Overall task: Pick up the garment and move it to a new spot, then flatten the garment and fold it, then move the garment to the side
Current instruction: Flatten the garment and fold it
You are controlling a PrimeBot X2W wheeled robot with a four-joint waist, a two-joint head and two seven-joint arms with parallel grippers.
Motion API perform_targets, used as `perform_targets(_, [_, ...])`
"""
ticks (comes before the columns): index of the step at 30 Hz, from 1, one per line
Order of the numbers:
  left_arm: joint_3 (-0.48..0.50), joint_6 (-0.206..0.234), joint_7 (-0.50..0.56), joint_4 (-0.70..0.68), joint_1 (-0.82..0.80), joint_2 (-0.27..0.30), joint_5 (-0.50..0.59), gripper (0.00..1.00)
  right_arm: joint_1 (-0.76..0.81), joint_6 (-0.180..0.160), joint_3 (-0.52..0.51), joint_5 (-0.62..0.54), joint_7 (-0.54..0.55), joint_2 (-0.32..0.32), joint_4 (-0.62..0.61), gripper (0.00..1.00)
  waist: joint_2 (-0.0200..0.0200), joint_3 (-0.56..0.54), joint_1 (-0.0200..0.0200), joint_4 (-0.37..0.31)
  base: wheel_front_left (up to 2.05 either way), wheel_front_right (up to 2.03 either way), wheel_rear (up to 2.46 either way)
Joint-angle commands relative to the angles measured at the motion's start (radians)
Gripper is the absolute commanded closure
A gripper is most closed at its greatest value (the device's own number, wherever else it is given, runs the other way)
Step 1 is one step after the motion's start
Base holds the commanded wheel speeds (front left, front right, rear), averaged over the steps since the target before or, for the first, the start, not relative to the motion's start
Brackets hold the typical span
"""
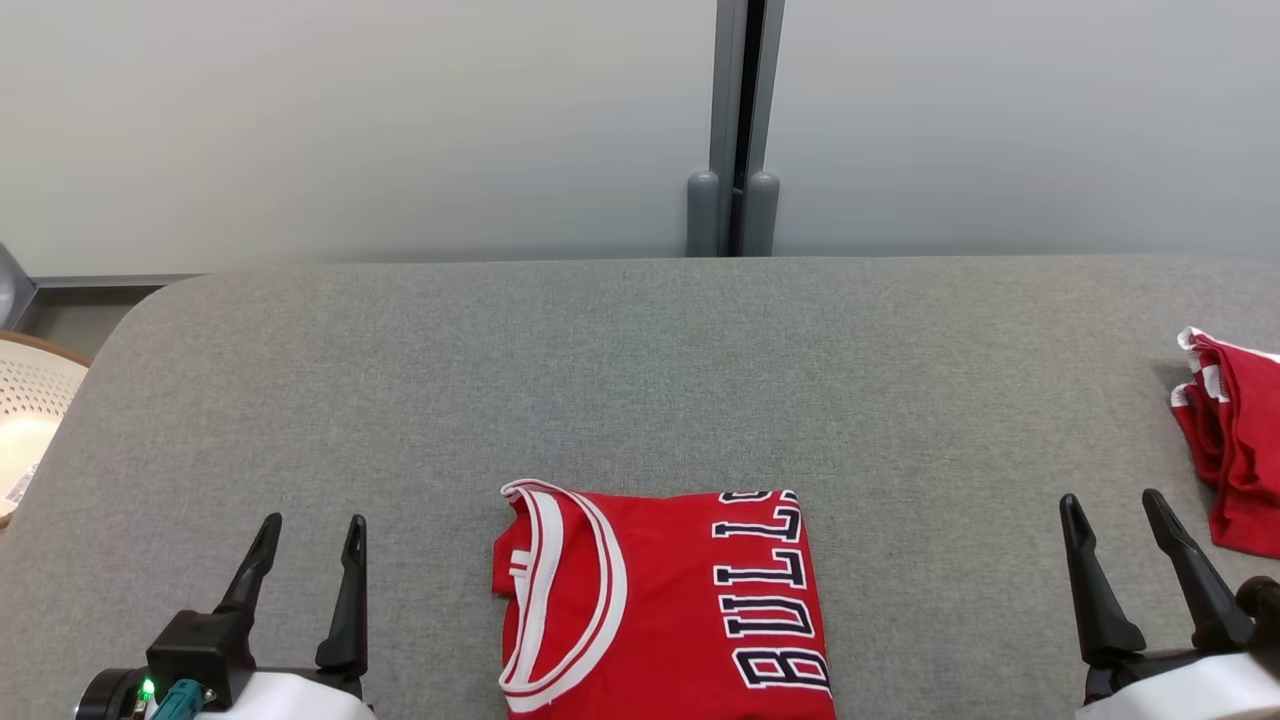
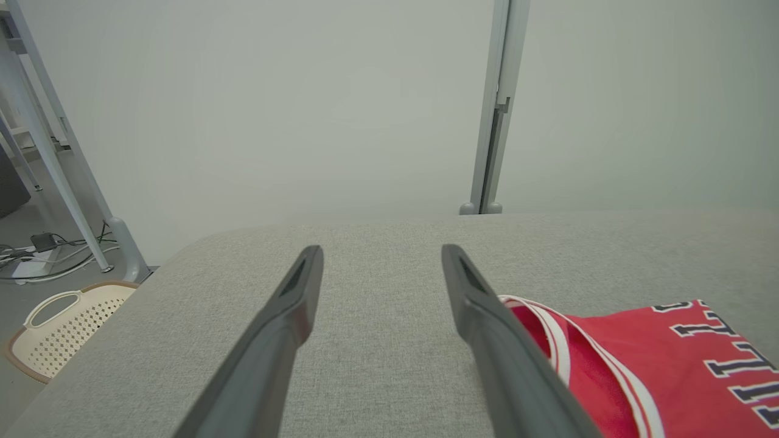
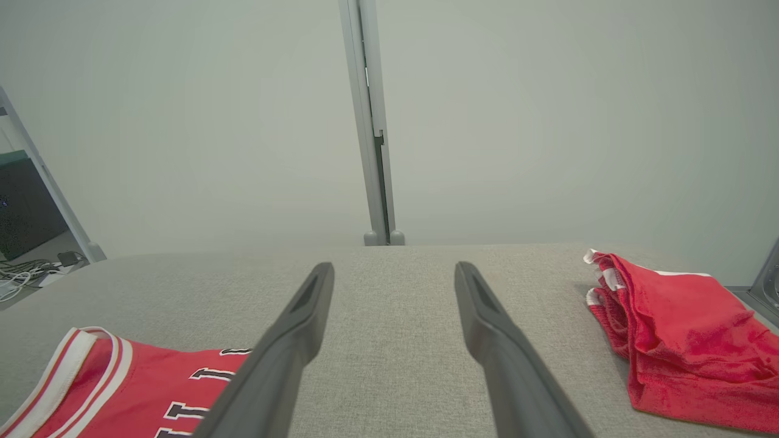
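Observation:
The garment [image 1: 665,605] is a red jersey with white trim and dark lettering, folded into a neat rectangle at the near middle of the grey table [image 1: 640,370]. It also shows at the lower right of the left wrist view as the garment [image 2: 663,371] and at the lower left of the right wrist view as the garment [image 3: 115,389]. My left gripper [image 1: 312,530] stands open to its left, apart from it, nothing between the fingers. My right gripper [image 1: 1112,508] stands open well to its right, also holding nothing. Seen along its own fingers, the left gripper [image 2: 382,255] hovers over bare cloth, and so does the right gripper [image 3: 394,274].
A second red garment [image 1: 1235,440] lies bunched at the table's right edge, close to the right gripper; it is also the red heap [image 3: 675,340]. A perforated cream basket [image 1: 25,420] stands on the floor off the left edge. A wall with a grey post [image 1: 735,130] runs behind.

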Motion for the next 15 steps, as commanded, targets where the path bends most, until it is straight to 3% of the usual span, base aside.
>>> perform_targets(1, [-0.001, 0.006, 0.006, -0.008, 0.012, 0.008, -0.002, 0.00, 0.022, 0.000, -0.007, -0.004, 0.013, 0.000, -0.015, 0.00, -0.0001, -0.016, 0.0000, -0.005, 0.00, 0.00, 0.00])
perform_targets(15, [-0.004, 0.022, 0.026, -0.015, 0.035, 0.027, -0.006, 0.00, 0.074, 0.000, -0.053, -0.023, 0.055, 0.019, -0.064, 0.00, -0.0001, -0.030, 0.0000, -0.010, 0.00, 0.00, 0.00])
